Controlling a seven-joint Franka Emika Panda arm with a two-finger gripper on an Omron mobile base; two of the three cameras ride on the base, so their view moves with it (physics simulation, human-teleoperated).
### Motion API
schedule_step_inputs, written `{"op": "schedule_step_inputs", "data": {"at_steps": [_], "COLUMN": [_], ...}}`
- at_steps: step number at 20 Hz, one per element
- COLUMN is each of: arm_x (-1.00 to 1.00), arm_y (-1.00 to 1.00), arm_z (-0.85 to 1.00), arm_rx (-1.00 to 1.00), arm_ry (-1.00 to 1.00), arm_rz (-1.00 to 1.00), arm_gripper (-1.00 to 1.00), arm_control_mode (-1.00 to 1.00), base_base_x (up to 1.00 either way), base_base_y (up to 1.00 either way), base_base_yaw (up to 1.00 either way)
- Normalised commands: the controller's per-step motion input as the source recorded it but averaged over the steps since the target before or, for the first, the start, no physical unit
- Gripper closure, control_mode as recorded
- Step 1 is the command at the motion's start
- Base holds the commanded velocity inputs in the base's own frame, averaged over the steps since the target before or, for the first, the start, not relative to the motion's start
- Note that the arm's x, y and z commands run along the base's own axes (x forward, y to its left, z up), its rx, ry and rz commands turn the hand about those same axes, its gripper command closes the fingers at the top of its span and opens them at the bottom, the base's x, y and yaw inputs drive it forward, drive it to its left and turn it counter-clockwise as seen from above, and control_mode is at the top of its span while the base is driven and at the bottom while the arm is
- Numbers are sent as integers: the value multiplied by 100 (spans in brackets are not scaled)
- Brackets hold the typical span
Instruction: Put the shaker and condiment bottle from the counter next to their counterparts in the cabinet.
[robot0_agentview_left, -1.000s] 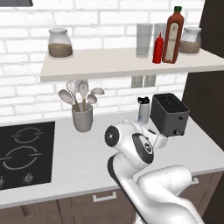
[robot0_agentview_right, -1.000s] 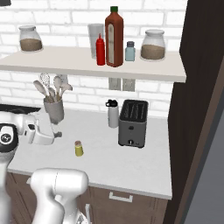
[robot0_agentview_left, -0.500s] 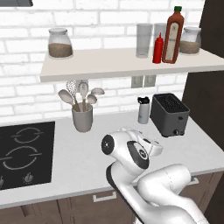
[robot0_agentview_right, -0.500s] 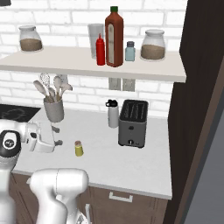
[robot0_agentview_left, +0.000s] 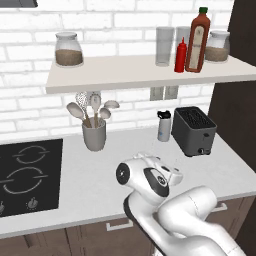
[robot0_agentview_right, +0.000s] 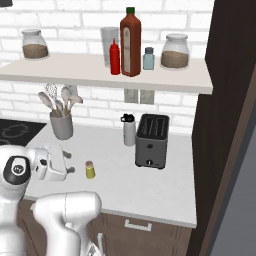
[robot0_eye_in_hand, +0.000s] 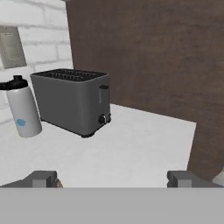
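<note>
Shaker (robot0_agentview_right: 90, 170): upright on the counter (robot0_agentview_right: 150, 190), just beside the gripper (robot0_agentview_right: 66, 162), seen from the right base. Gripper: jaws spread wide, holding nothing; hand view faces the toaster (robot0_eye_in_hand: 72, 101) and flask (robot0_eye_in_hand: 22, 109). Red squeeze bottle (robot0_agentview_left: 180, 55): on the shelf (robot0_agentview_left: 125, 75), touching or just beside the tall sauce bottle (robot0_agentview_left: 197, 40).

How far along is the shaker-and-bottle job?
Done: condiment bottle stands on the cabinet beside the tall sauce bottle. In hand: nothing; gripper open, low near the shaker. Left: shaker, on the counter, goes up.
</note>
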Motion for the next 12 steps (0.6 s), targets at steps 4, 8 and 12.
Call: {"op": "schedule_step_inputs", "data": {"at_steps": [4, 8, 12], "arm_x": [21, 22, 15], "arm_y": [0, 0, 9], "arm_z": [-32, -25, -22], "arm_rx": [0, 0, 0], "arm_ry": [0, 0, 0], "arm_rz": [0, 0, 0], "arm_gripper": [-100, -100, -100], "arm_control_mode": [-100, -100, -100], "base_base_x": [0, 0, 0], "base_base_y": [0, 0, 0], "base_base_yaw": [0, 0, 0]}}
